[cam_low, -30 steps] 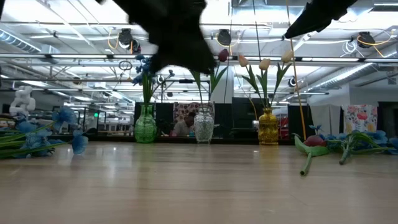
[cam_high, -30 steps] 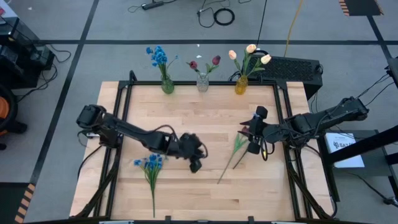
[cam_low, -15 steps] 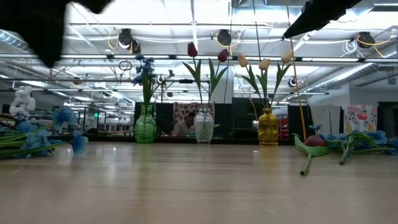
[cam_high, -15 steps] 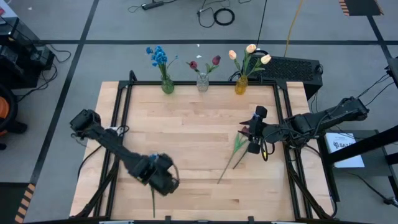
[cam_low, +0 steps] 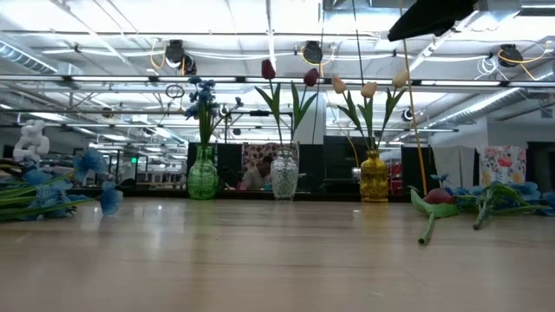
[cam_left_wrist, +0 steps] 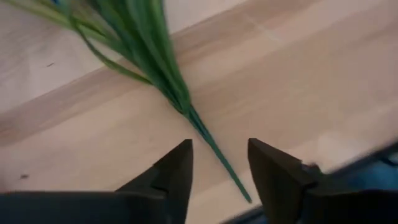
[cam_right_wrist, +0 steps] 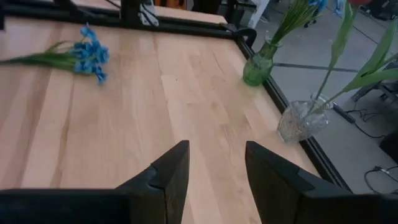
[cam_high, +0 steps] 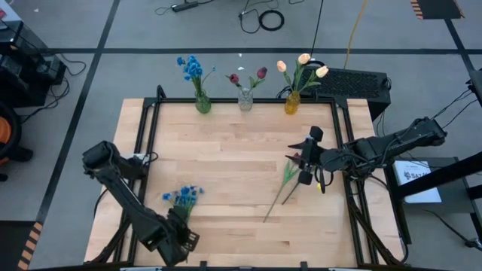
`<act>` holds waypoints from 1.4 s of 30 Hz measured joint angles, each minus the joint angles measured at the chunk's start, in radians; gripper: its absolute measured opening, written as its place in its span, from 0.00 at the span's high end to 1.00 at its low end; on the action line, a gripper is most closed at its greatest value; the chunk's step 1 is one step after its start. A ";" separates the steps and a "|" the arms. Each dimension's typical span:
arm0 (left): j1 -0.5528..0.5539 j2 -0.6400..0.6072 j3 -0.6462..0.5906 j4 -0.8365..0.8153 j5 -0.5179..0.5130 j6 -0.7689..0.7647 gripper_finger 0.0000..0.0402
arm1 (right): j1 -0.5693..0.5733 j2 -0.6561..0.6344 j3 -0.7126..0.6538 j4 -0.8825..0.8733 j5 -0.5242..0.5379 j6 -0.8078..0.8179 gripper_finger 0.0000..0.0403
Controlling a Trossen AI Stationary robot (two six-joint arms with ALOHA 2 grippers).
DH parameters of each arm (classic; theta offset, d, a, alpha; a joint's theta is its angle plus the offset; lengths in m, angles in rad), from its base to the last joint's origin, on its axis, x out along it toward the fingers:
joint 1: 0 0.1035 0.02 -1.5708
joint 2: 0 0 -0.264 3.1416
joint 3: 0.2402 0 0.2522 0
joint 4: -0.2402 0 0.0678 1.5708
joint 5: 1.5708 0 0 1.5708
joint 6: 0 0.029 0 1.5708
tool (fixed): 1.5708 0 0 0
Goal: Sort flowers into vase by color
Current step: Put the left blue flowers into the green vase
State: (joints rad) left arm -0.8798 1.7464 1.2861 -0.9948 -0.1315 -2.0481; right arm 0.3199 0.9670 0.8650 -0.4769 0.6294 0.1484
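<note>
A bunch of blue flowers [cam_high: 183, 197] lies flat near the table's near left, its green stem [cam_left_wrist: 208, 140] running toward the near edge. My left gripper [cam_high: 175, 239] points down over the stem's lower end, open, one finger on each side [cam_left_wrist: 219, 144] without touching it. A dark red tulip [cam_high: 287, 179] lies on its side at mid-right. My right gripper [cam_high: 305, 167] hovers open beside its blossom [cam_right_wrist: 214, 149], with nothing between the fingers. Three vases stand at the far edge: green with blue flowers [cam_high: 202, 102], clear with red tulips [cam_high: 245, 98], yellow with cream tulips [cam_high: 292, 102].
A black frame [cam_high: 151, 120] runs along the table's edges. The wide wooden middle [cam_high: 233, 165] holds nothing. A black keyboard-like box [cam_high: 354, 81] sits beyond the far right corner. In the low view the blue bunch [cam_low: 52, 186] lies far left and the red tulip [cam_low: 442, 199] far right.
My left gripper has swept from the table's middle toward the near left corner, passing over the blue bunch and turning about its own axis, and now stands over the stem's lower end. The flowers and my right gripper have kept still.
</note>
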 joint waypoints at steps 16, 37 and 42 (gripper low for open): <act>0.016 0.171 0.000 -0.010 -0.003 -0.094 0.40 | -0.002 0.072 0.000 0.003 0.001 0.019 0.63; 0.112 0.208 -0.032 -0.035 0.010 0.079 0.61 | -0.045 0.204 0.000 0.055 0.002 -0.063 0.63; 0.152 0.211 -0.035 -0.070 -0.015 0.191 0.78 | -0.045 0.233 0.000 0.054 0.002 -0.059 0.63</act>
State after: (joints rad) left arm -0.7275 1.9569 1.2513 -1.0650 -0.1469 -1.8571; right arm 0.2752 1.2000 0.8650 -0.4229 0.6312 0.0894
